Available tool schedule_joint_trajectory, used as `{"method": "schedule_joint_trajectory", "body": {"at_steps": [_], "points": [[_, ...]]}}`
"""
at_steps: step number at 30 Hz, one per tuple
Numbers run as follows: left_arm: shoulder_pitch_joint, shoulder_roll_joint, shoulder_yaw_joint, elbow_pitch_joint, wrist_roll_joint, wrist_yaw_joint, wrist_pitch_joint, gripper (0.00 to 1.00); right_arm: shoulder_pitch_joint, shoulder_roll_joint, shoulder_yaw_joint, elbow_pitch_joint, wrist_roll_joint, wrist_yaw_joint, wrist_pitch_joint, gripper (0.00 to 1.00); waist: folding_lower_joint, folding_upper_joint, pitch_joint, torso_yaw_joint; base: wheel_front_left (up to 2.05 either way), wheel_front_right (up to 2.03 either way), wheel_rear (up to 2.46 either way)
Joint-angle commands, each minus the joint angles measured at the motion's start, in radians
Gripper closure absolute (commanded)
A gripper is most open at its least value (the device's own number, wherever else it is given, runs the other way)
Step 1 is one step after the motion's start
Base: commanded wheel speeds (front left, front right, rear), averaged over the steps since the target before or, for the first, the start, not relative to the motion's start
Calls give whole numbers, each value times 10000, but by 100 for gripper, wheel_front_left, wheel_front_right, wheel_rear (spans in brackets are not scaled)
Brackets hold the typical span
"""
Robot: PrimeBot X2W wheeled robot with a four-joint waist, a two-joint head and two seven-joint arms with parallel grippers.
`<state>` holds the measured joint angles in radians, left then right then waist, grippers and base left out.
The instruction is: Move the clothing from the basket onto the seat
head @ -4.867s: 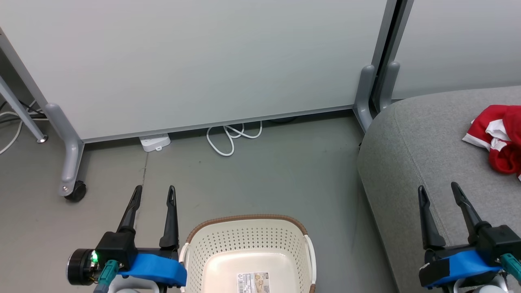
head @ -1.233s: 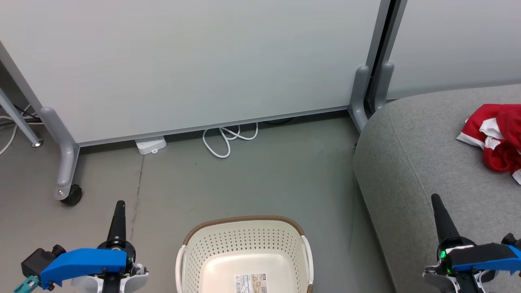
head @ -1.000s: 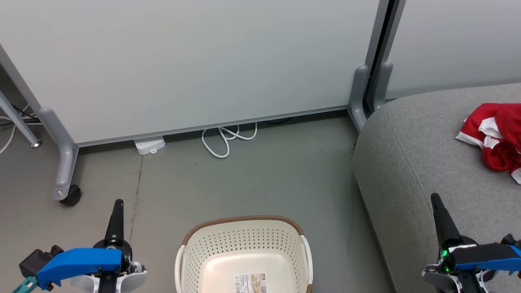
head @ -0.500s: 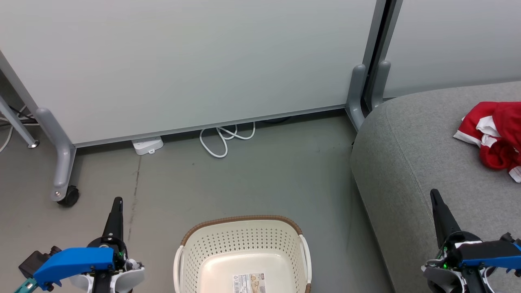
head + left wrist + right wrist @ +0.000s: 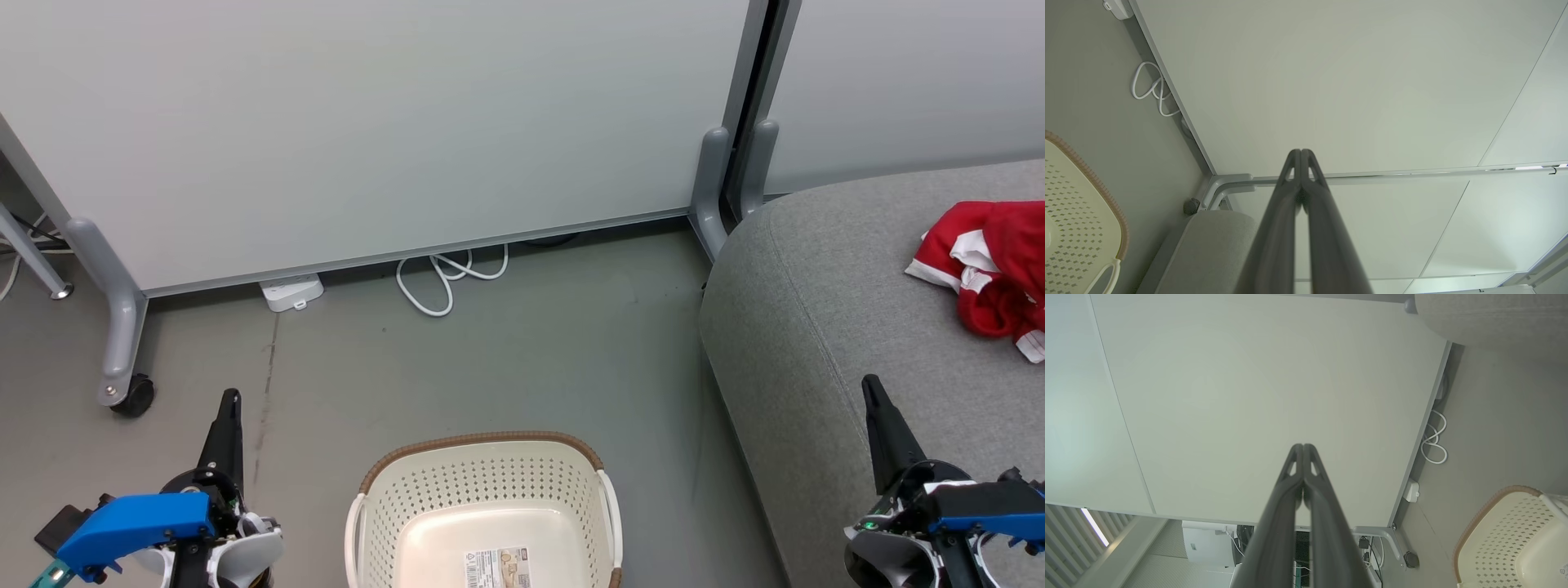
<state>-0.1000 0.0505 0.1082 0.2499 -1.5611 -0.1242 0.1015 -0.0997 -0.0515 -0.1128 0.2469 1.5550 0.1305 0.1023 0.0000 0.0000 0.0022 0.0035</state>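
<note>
The red clothing (image 5: pixel 988 269) with white stripes lies bunched on the grey seat (image 5: pixel 833 327) at the right edge of the head view. The cream basket (image 5: pixel 486 498) with a brown rim stands on the floor at bottom centre, holding just its label sticker (image 5: pixel 498 567). My left gripper (image 5: pixel 231 398) is shut, left of the basket, holding nothing. My right gripper (image 5: pixel 870 384) is shut over the seat's front, below the clothing and apart from it. In the left wrist view my left gripper (image 5: pixel 1300 152) has its fingers pressed together, and so does my right gripper (image 5: pixel 1303 446) in the right wrist view.
A white partition panel (image 5: pixel 367 122) on a grey wheeled foot (image 5: pixel 122 384) stands behind the floor. A white power strip (image 5: pixel 290 291) and a looped white cable (image 5: pixel 445 282) lie at its base. Open grey floor (image 5: pixel 490 359) spreads between partition, basket and seat.
The head view has drifted slightly, so the scene sits a little further left. Both grippers, shut throughout the last second, sit slightly higher in that view. The clothing stays on the seat.
</note>
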Motion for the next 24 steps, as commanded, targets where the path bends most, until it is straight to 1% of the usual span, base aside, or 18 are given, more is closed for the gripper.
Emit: {"method": "schedule_joint_trajectory", "body": {"at_steps": [1, 7, 24], "points": [[-132, -5, 43, -66, -242, -101, 92, 100, -132, 19, -21, -33, 295, 4, 86, 100, 0, 0, 3, -11, 0, 0, 0], [-149, -6, 87, -69, -571, -111, 172, 100, -162, 22, -28, -31, 636, 4, 166, 100, 0, 0, 9, -34, 0, 0, 0], [-135, -6, 83, -65, -527, -112, 164, 100, -153, 22, -23, -30, 589, 4, 156, 100, 0, 0, 9, -34, 0, 0, 0]]}}
